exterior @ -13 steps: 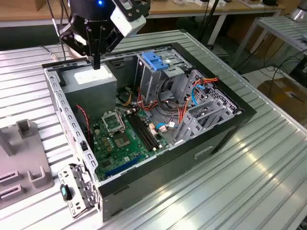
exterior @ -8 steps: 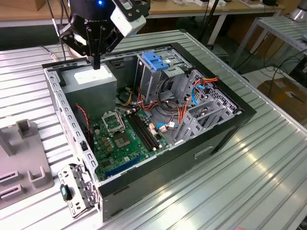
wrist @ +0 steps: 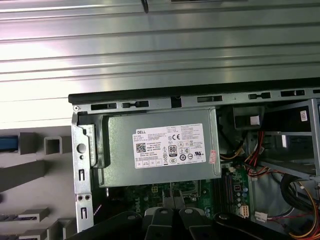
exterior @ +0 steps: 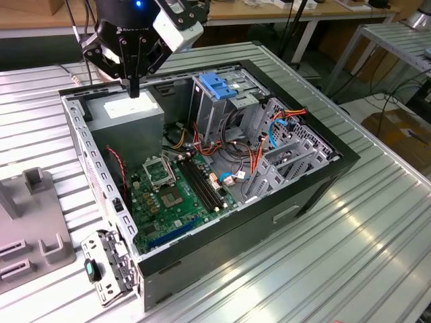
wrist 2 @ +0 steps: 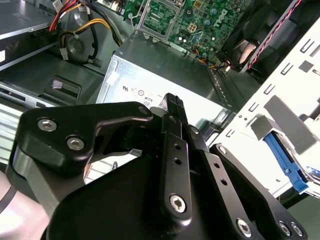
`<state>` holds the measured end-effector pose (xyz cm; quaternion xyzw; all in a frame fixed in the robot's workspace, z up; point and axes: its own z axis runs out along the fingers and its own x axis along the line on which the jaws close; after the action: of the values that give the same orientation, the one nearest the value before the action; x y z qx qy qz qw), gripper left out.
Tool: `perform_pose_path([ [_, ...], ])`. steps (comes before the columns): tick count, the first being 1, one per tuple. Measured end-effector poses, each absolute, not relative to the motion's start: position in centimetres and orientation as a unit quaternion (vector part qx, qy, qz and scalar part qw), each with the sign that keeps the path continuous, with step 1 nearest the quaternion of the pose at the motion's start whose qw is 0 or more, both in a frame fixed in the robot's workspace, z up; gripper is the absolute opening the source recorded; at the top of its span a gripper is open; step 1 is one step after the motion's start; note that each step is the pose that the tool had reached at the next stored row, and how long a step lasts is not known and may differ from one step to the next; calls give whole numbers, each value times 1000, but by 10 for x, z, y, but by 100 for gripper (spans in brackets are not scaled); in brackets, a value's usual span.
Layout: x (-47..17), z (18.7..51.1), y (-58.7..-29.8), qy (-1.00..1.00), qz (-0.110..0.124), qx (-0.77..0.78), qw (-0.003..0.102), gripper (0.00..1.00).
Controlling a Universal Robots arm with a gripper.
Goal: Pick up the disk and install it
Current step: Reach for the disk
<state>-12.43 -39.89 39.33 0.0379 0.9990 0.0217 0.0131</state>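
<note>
A: Exterior view, first entry?
B: Gripper [exterior: 134, 89], fingers pressed together, nothing between them. It hangs just above the power supply [exterior: 128, 116], which sits in a corner of the open computer case [exterior: 222, 249] toward the exterior view's left. Drive cage [exterior: 225, 104] with blue latch [exterior: 219, 84] along the case's far edge. Motherboard [exterior: 175, 195] on the case floor.
A: Second wrist view?
B: Closed fingers [wrist 2: 172, 145] over the power supply's top edge, motherboard beyond.
A: First wrist view, and the disk?
B: White sticker [wrist: 169, 149] on the power supply. Grey fixture [wrist: 30, 170] on the ribbed table [wrist: 160, 50] beside the case. Disk: position cannot be told
</note>
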Motion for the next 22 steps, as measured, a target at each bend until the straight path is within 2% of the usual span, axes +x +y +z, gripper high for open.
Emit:
perform_pose_path([
  [22,-140,393,-399,999,22,38,13,11],
])
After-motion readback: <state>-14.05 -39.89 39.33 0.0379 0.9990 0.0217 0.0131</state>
